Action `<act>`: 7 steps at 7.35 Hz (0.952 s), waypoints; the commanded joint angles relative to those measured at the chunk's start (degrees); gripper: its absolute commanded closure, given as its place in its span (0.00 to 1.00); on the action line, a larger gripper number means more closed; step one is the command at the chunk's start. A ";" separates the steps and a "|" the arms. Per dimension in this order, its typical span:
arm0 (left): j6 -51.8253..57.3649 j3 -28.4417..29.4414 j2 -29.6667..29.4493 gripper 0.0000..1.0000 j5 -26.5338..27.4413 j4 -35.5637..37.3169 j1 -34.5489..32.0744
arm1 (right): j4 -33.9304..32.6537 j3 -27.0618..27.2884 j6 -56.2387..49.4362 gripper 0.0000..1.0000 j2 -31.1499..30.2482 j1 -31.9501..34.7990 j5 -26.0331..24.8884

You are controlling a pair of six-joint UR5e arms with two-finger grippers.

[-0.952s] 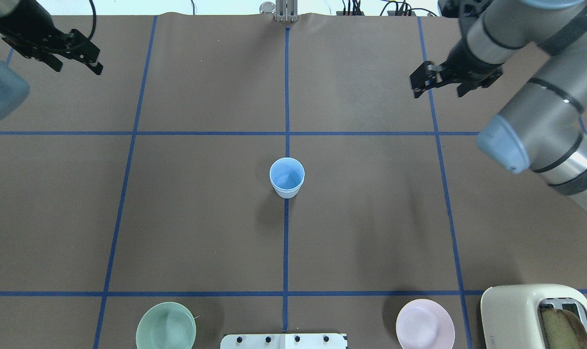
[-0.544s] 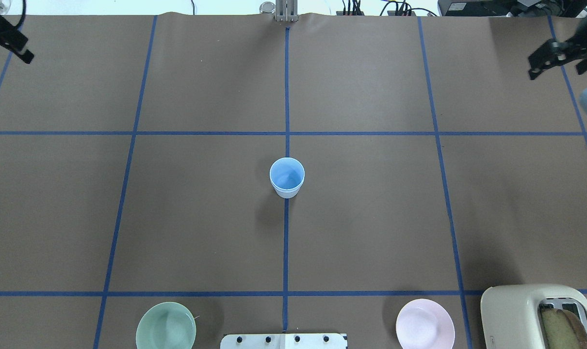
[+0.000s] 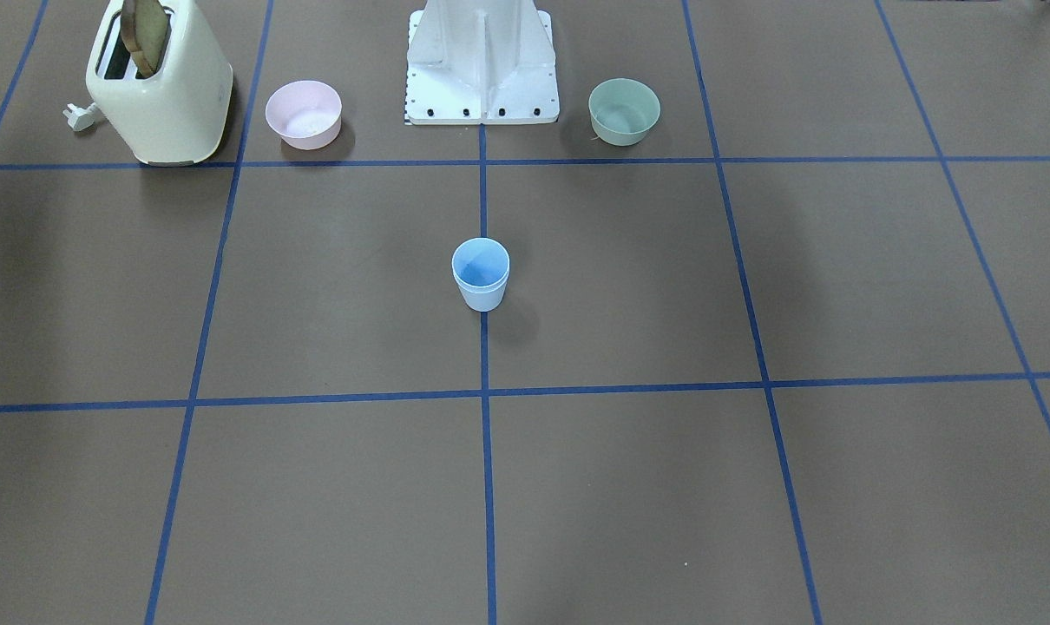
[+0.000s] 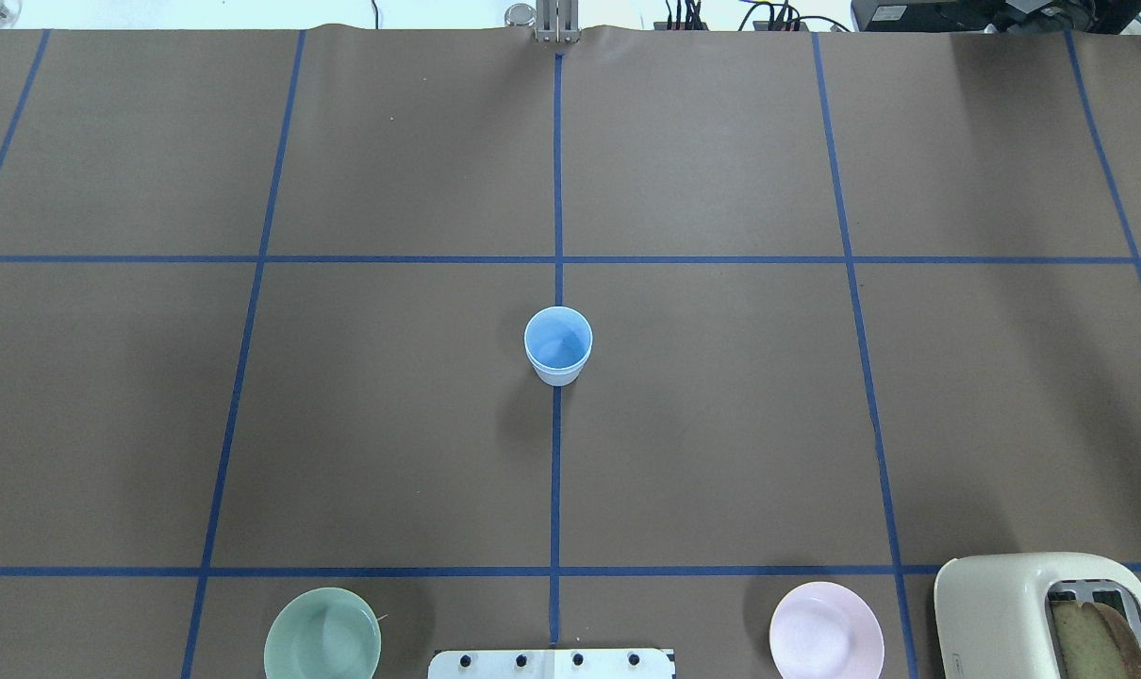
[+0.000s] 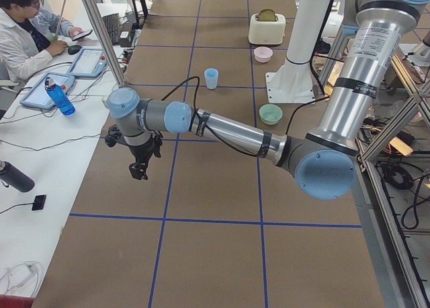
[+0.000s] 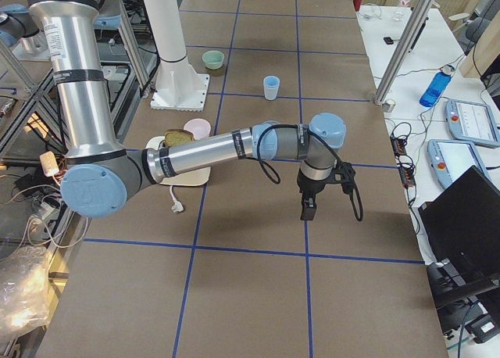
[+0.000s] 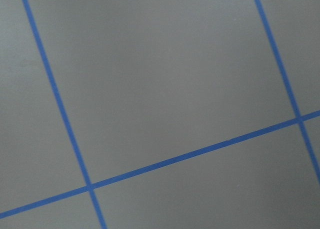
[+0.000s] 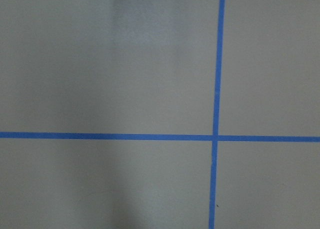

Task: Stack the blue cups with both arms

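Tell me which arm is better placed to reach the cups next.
Neither clearly. The cups look nested on the centre line; the left gripper and right gripper hang far out on opposite sides, seemingly equally distant.

A cream toaster (image 4: pixel 1004 613) holding a bread slice (image 4: pixel 1094 641) and a pink bowl (image 4: pixel 826 630) stand on the counter (image 4: pixel 721 424), well apart from the right fingers (image 6: pixel 307 209), beside the white pedestal (image 3: pixel 482 52). A pale green bowl (image 4: pixel 322 634) sits well apart from the left fingers (image 5: pixel 138 169). A blue bottle (image 5: pixel 60 97) stands nearer them.
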 commanded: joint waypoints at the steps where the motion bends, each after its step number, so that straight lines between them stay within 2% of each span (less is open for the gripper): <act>1: 6.80 6.00 1.97 0.00 0.00 -0.59 -2.62 | 0.12 -1.34 -4.99 0.00 -3.78 2.67 0.66; 3: 6.54 6.19 5.05 0.01 -0.09 -2.69 -2.53 | 0.56 -1.43 -5.00 0.00 -4.84 2.67 0.66; 5: 6.45 6.19 5.24 0.01 0.00 -2.88 -2.53 | 4.15 -1.43 -5.00 0.00 -6.60 2.67 0.66; 7: 6.45 6.19 5.50 0.01 -0.09 -3.14 -2.62 | 4.34 -1.34 -5.00 0.00 -6.69 2.67 0.66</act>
